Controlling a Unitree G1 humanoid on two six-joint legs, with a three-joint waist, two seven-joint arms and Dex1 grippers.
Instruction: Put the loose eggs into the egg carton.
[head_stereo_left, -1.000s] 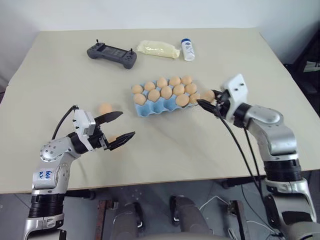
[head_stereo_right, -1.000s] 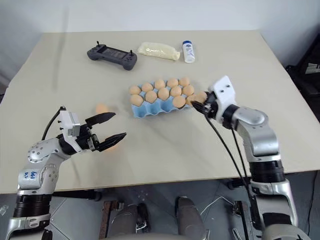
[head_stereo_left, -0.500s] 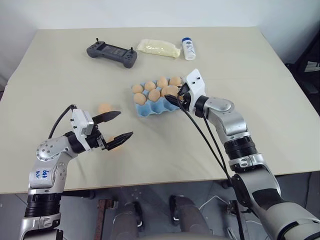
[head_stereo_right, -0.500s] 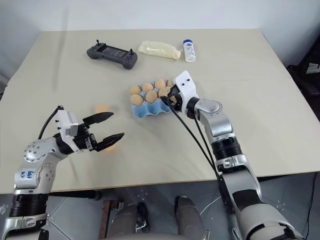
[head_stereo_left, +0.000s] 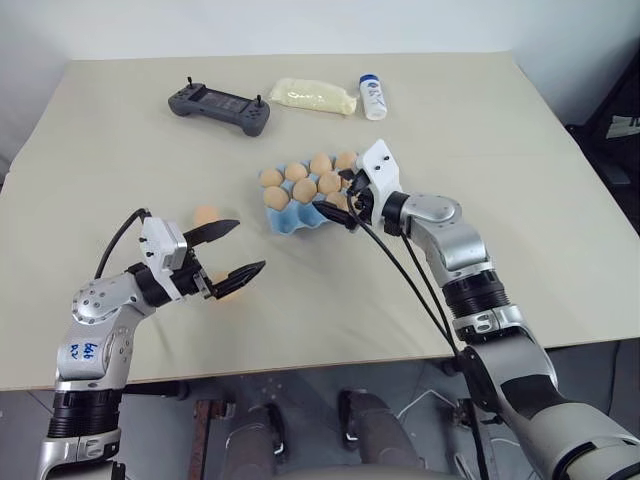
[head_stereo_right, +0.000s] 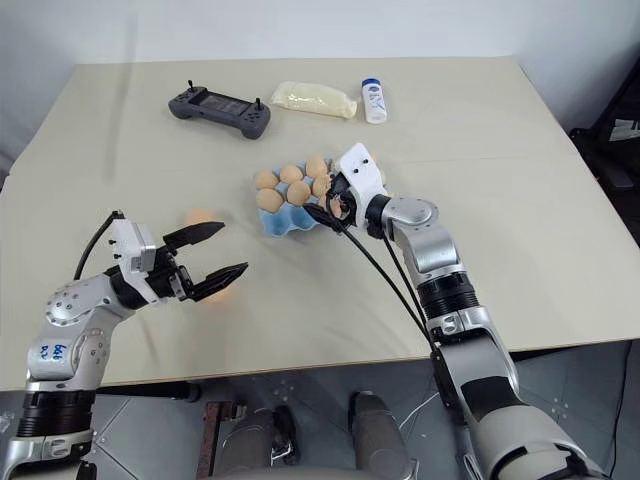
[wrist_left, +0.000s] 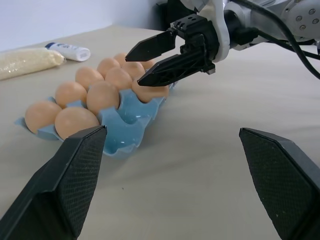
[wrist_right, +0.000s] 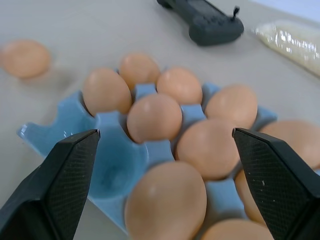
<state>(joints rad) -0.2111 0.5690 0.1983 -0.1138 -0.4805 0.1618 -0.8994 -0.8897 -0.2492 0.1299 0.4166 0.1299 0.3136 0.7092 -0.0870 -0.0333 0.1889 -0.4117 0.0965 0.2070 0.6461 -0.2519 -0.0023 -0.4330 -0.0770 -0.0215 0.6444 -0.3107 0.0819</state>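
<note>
The right tool (wrist_left: 167, 59) stands with its two black fingers spread and empty, poised just over the near row of the light blue moulded egg carton (head_stereo_left: 283, 218). The left tool (head_stereo_left: 232, 252) is also wide open and grips nothing. The carton sits mid-tabletop (head_stereo_left: 120, 140), most wells filled with smooth tan-orange eggs (wrist_right: 154, 117), with two front wells at the left end bare. Two loose tan eggs lie on the tabletop beside the left tool. Both forearms reach inward, roughly level.
</note>
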